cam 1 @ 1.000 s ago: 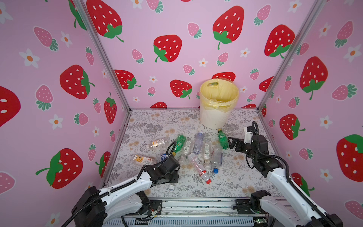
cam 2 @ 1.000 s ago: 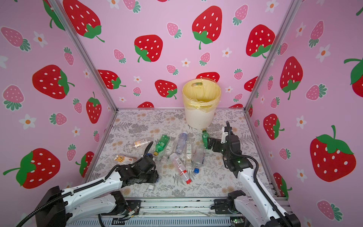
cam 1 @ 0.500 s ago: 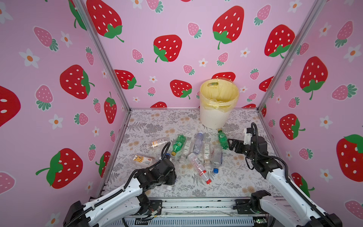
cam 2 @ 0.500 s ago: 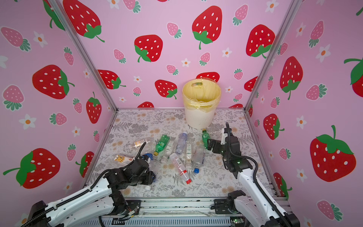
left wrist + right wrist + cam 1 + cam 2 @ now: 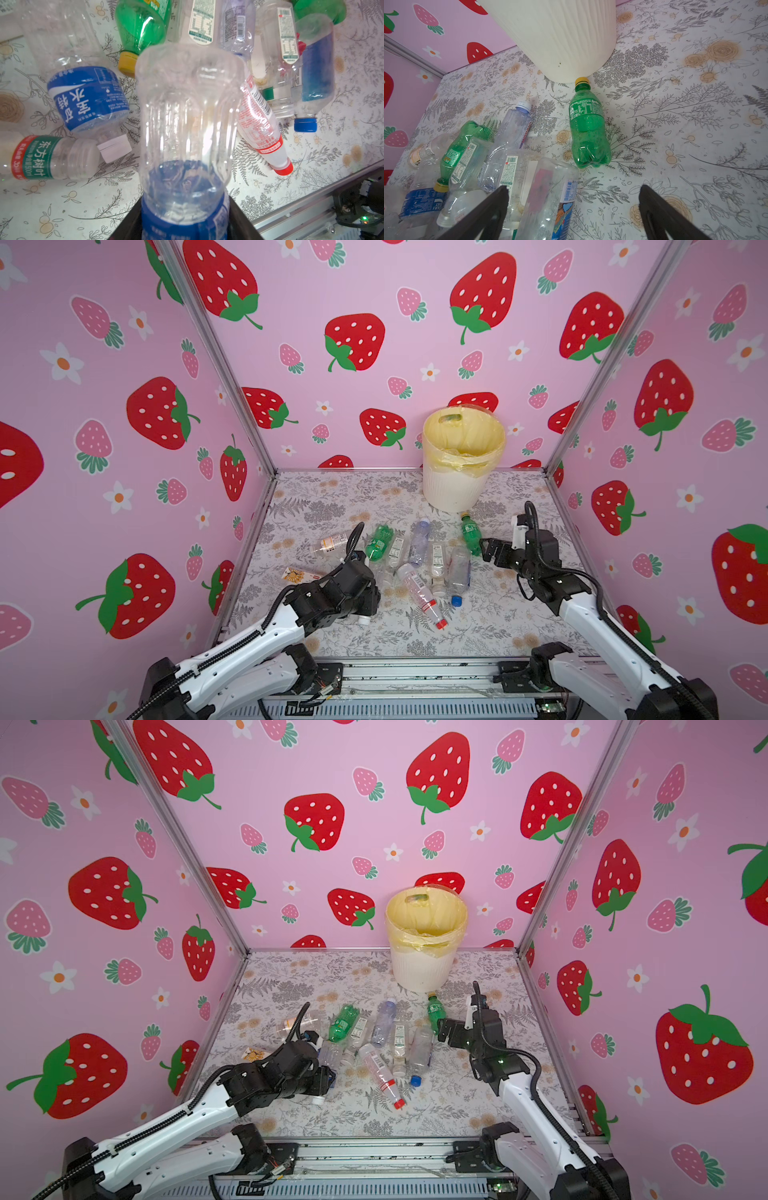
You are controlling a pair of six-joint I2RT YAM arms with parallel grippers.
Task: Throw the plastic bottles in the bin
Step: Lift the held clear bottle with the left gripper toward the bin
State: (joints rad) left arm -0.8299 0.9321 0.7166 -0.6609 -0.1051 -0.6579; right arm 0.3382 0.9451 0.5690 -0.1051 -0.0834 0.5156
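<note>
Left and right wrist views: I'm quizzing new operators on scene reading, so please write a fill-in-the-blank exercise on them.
The left claw grips a clear bottle with a ___ label.
The right claw stands ___ and empty.
The green Sprite bottle, lying by the foot of the bin, has a ___ cap.
Missing words: blue; open; yellow.

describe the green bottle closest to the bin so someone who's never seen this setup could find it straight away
Find the cream-white ribbed bin with the yellow liner at the back of the floral table. At its foot lies a green Sprite bottle, yellow cap toward the bin. Unlike the other green bottle, lying among the clear bottles, it lies alone.
</note>
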